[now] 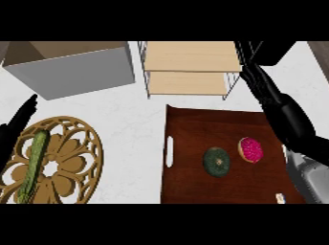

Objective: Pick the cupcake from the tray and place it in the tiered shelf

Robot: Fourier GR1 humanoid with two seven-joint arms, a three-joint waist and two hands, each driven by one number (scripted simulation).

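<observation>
White marble-look counter (136, 119), dark wood-tone strips at far left & right edges. Dark brown tray (195, 143) w/ slot handle sits at counter's near right. On it, toward its right side: pink-frosted cupcake (250, 149), just beside a dark green round item (217, 161), apart, not touching. Tiered shelf (188, 69), light wood on thin metal legs, at far edge past tray. Grey open box (72, 67) at far left. Ornate gold trivet (54, 162) near left, green cucumber (32, 165) lying on it. Left hand (8, 131) at left edge, fingers straight, holding nothing. Right hand (266, 86) over tray's far right corner beside shelf, fingers extended, released.
</observation>
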